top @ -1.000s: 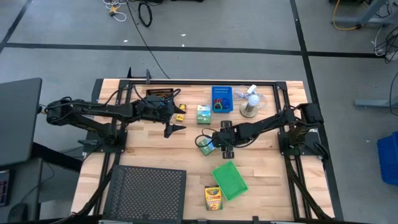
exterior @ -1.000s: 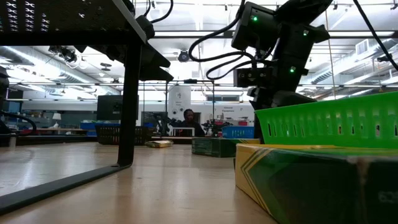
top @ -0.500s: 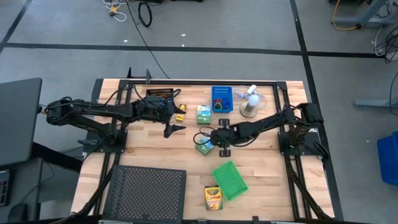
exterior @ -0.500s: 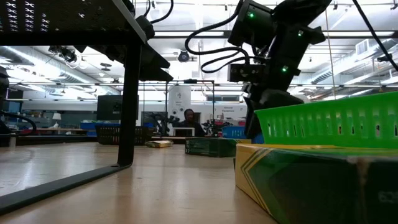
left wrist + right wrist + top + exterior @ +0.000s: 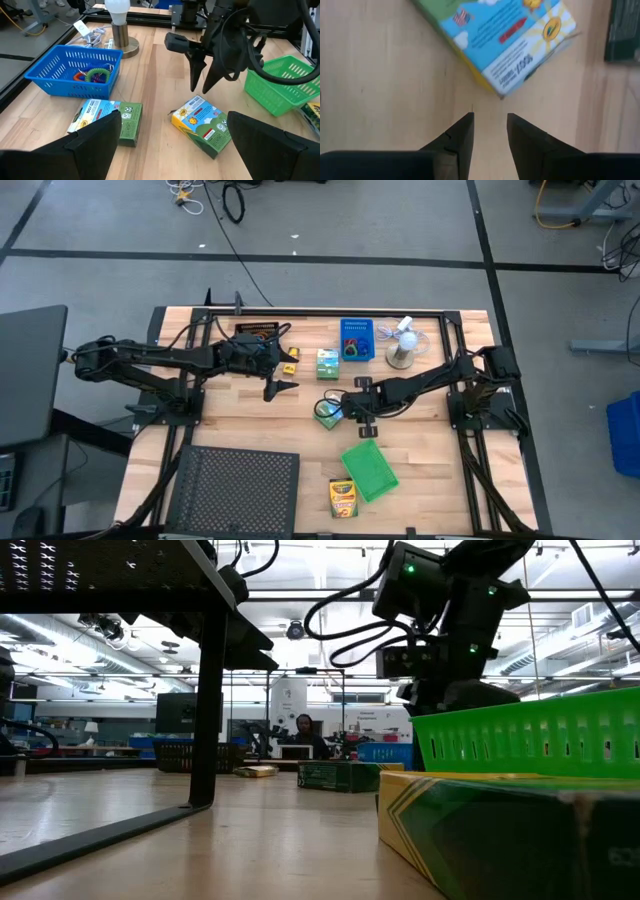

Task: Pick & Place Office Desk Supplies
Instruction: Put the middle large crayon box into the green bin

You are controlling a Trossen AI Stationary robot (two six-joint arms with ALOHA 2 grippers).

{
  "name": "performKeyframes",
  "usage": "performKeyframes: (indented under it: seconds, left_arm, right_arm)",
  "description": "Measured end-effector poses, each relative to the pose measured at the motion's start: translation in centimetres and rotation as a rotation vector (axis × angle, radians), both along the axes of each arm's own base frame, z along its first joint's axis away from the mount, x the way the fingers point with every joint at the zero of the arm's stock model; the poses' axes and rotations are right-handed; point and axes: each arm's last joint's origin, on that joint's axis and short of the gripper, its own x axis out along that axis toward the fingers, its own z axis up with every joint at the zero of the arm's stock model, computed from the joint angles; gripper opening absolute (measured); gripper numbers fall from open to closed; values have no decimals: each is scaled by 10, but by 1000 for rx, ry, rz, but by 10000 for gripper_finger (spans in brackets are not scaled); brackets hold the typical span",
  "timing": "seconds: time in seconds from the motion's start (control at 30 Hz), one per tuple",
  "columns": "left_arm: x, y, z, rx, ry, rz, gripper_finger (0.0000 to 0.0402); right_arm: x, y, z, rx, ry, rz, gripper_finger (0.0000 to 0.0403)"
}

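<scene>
A green-white small box [image 5: 328, 415] lies flat on the table's middle. My right gripper [image 5: 202, 90] points steeply down just beside it, fingers a little apart with nothing between them; in the right wrist view the box's corner [image 5: 500, 95] sits just ahead of the fingertips [image 5: 470, 120], apart from them. My left gripper [image 5: 285, 370] hovers wide open over the table's left middle, holding nothing. A second green-white box [image 5: 107, 120] lies near the blue bin [image 5: 75, 70], which holds coloured rubber-band loops [image 5: 97, 76].
A green bin [image 5: 369, 470] and a yellow crayon box [image 5: 343, 498] lie toward the near edge. At the far side a white lamp [image 5: 403, 345] stands on its round base, with a black bin [image 5: 258, 335] farther left. A large black mesh tray [image 5: 235, 490] fills the near left.
My right gripper swung slightly toward the table's left and back. The green-white box beside it has slid a little toward the table's left and still lies flat.
</scene>
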Motion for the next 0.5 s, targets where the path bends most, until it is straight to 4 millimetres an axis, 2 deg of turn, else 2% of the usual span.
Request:
performKeyframes:
  seconds: [0.27, 0.5]
  left_arm:
    - [0, 0, 0, 0, 0, 0, 368]
    - [0, 0, 0, 0, 0, 0, 368]
  right_arm:
    - [3, -3, 1, 6, -34, -6, 127]
    - [6, -6, 2, 3, -60, -41, 192]
